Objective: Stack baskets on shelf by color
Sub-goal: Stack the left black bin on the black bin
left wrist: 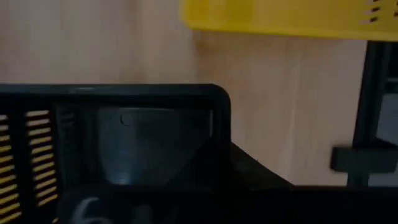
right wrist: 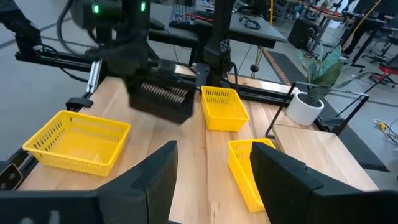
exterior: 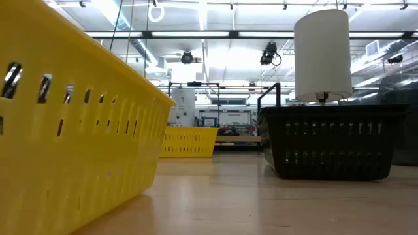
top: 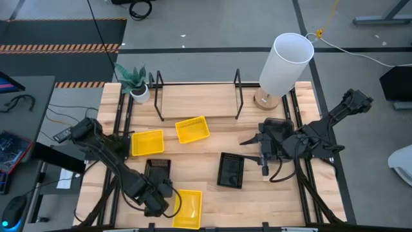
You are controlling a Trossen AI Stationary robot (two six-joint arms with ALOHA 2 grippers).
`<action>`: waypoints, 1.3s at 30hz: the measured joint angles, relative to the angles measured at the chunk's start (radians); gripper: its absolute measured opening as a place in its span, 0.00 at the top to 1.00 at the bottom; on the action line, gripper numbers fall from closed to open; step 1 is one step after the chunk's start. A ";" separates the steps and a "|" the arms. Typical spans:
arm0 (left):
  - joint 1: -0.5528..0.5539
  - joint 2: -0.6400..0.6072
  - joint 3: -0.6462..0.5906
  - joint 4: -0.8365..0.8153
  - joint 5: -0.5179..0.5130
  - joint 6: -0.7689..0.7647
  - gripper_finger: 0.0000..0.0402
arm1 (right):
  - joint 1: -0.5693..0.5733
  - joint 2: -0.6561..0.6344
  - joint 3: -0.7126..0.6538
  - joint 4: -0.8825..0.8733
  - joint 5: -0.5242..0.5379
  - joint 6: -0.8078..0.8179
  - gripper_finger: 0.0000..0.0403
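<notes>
High view: left gripper (top: 156, 190) near the front edge, clamped on a small black perforated basket (top: 157, 171), just beside a yellow basket (top: 188, 207). Right gripper (top: 263, 153) toward the right edge, fingers apart, holding nothing; a second black basket (top: 231, 170) lies mid-bench. Shelf (top: 196, 102) along the back edge.

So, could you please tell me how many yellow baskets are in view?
3: one left of centre, one tilted near the shelf, one at the front edge beside the left gripper. None seems hidden.
</notes>
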 joint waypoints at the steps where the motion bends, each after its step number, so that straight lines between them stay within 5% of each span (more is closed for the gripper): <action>1: 0.008 0.000 0.045 -0.065 -0.024 0.006 0.99 | 0.003 -0.003 0.000 0.000 0.000 -0.001 0.49; 7: 0.062 -0.001 0.253 -0.151 -0.173 0.121 0.99 | 0.017 -0.044 0.000 0.000 0.003 -0.014 0.49; 12: 0.097 -0.002 0.291 0.113 -0.340 0.346 0.98 | 0.038 -0.072 0.000 -0.001 0.003 -0.020 0.49; 16: 0.157 0.027 0.268 0.358 -0.378 0.468 0.98 | 0.059 -0.081 0.000 -0.001 0.011 -0.037 0.49; 21: 0.243 0.112 0.244 0.560 -0.365 0.535 0.98 | 0.091 -0.092 0.000 -0.004 0.152 -0.046 0.49; 26: 0.313 0.219 0.242 0.790 -0.156 0.610 0.98 | 0.117 -0.091 0.000 -0.010 0.223 -0.061 0.49; 30: 0.344 0.292 0.244 0.944 -0.087 0.612 0.98 | 0.128 -0.091 0.000 -0.010 0.239 -0.067 0.49; 39: 0.362 0.375 0.243 0.964 -0.117 0.673 0.98 | 0.130 -0.091 0.000 -0.013 0.238 -0.072 0.49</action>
